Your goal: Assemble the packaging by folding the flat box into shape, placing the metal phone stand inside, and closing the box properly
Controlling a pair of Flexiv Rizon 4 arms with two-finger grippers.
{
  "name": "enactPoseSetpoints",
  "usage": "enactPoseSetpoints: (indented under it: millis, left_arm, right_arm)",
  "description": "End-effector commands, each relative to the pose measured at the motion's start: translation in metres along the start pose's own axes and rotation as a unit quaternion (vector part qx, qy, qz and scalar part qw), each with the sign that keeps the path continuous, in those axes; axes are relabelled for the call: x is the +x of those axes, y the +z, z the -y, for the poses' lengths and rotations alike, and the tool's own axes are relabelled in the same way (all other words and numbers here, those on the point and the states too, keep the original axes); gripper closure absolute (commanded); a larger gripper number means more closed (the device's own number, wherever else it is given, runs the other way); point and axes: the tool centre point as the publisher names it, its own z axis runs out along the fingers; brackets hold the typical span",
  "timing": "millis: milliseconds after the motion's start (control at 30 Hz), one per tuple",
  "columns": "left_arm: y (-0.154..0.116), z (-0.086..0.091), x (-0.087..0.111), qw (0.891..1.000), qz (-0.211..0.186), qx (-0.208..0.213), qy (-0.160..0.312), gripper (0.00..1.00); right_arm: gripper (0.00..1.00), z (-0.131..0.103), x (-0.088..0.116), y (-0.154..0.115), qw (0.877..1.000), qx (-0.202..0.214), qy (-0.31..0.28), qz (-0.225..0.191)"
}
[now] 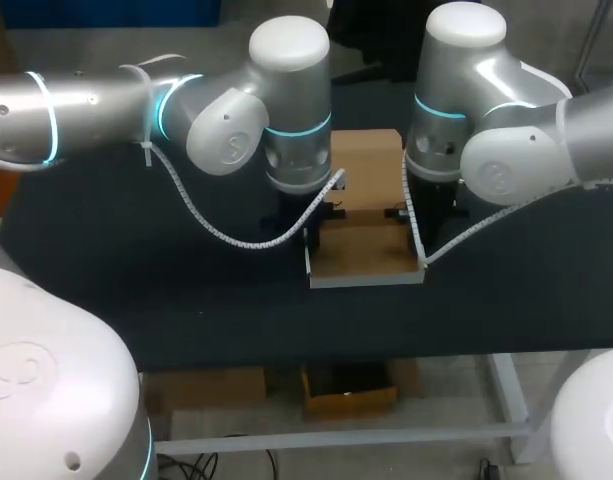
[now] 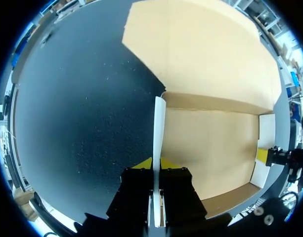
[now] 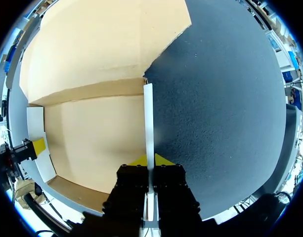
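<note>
Near table (image 1: 136,280) middle, box (image 1: 364,250) half folded; left wall (image 2: 158,123) clamped by left gripper (image 2: 156,164), right wall (image 3: 149,113) by right gripper (image 3: 150,160). Next, probably: walls locked upright.

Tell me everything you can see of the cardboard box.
The cardboard box is brown inside and white outside, half folded into an open tray on the dark table. Its base lies flat and bare. Both side walls stand upright: the left gripper pinches one, the right gripper the other. The near wall looks raised too. Its big lid flap lies flat beyond the tray, not closed.
</note>
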Motion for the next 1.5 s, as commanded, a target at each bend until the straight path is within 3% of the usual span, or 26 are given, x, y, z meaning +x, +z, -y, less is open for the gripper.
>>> enactPoseSetpoints:
  millis: [33, 500, 533, 567, 633, 800, 1000, 1300, 1500]
  left_arm:
    - [0.004, 0.000, -0.004, 1.000, 0.003, 0.000, 0.001, 1.00]
    - [-0.003, -0.001, -0.006, 1.000, 0.009, 0.018, 0.005, 1.00]
    - [-0.004, -0.001, -0.006, 1.000, 0.010, 0.020, 0.006, 1.00]
    - [-0.004, -0.001, -0.006, 1.000, 0.011, 0.021, 0.007, 1.00]
    - [-0.005, -0.001, -0.007, 1.000, 0.012, 0.024, 0.010, 1.00]
    - [-0.007, -0.001, -0.009, 0.999, 0.017, 0.028, 0.018, 1.00]
    - [-0.009, 0.001, -0.013, 0.999, 0.020, 0.031, 0.028, 1.00]
    - [-0.008, 0.001, -0.017, 0.999, 0.027, 0.029, 0.031, 1.00]
    - [-0.007, 0.001, -0.018, 0.999, 0.030, 0.027, 0.033, 1.00]
  right_arm:
    - [0.95, -0.001, -0.002, 0.000, 1.000, 0.004, 0.000, 0.001]
    - [0.52, 0.003, -0.003, -0.015, 0.999, -0.020, -0.023, -0.009]
    - [0.45, 0.004, -0.003, -0.017, 0.999, -0.024, -0.028, -0.014]
    - [0.23, 0.005, -0.004, -0.020, 0.999, -0.028, -0.033, -0.020]
    - [0.00, 0.006, -0.005, -0.026, 0.998, -0.037, -0.043, -0.025]
    - [0.00, 0.010, -0.010, -0.044, 0.993, -0.063, -0.088, -0.043]
    - [0.00, 0.018, -0.021, -0.065, 0.978, -0.098, -0.169, -0.066]
    - [0.00, 0.033, -0.046, -0.085, 0.924, -0.158, -0.325, -0.123]
    - [0.00, 0.042, -0.056, -0.093, 0.890, -0.185, -0.392, -0.142]
